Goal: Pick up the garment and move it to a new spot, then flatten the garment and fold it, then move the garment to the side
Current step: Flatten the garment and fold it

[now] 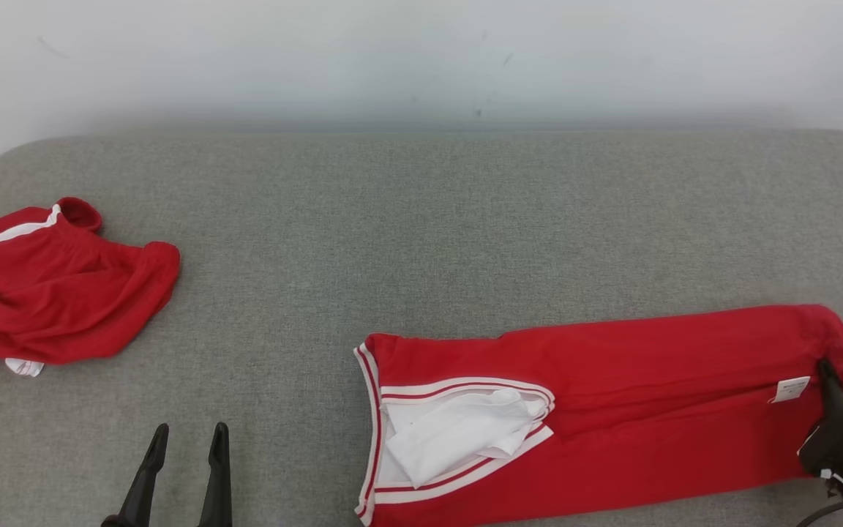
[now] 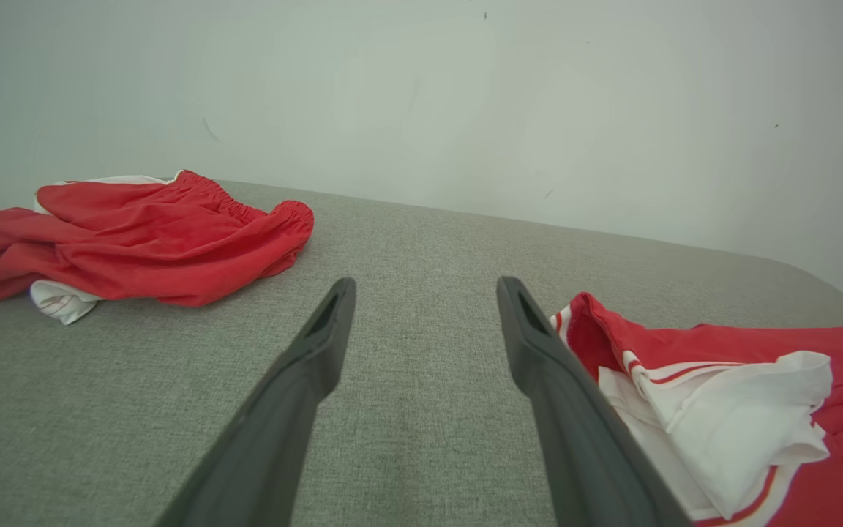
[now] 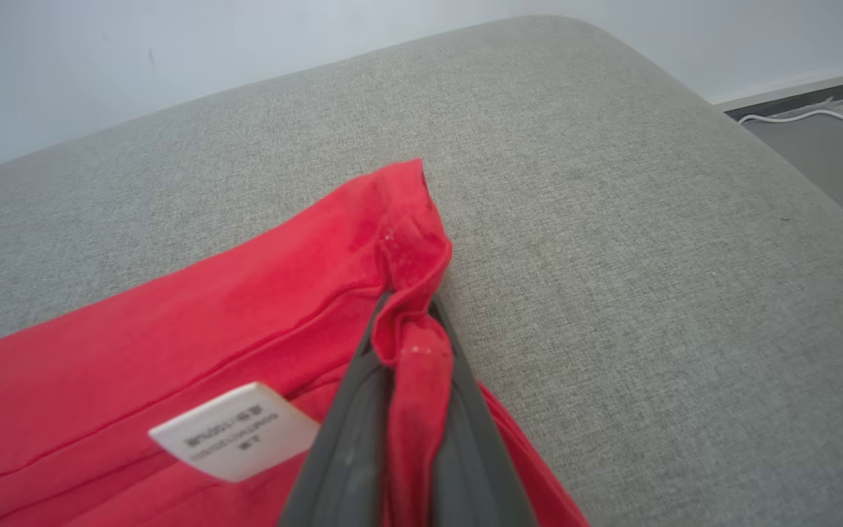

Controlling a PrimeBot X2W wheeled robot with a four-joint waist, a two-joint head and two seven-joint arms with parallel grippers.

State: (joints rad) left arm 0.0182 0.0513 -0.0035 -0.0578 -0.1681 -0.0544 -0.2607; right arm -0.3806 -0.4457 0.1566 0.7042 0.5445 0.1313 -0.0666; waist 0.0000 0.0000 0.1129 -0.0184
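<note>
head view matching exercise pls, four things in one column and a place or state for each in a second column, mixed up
Column one
1. left pincer
2. right pincer
3. crumpled red garment
4. white label

Column two
a. shut on a corner of the long red garment
b. bunched up at the left of the grey surface
c. open, holding nothing
d. lying on the long red garment near its right end

Pairs: 1-c, 2-a, 3-b, 4-d
</note>
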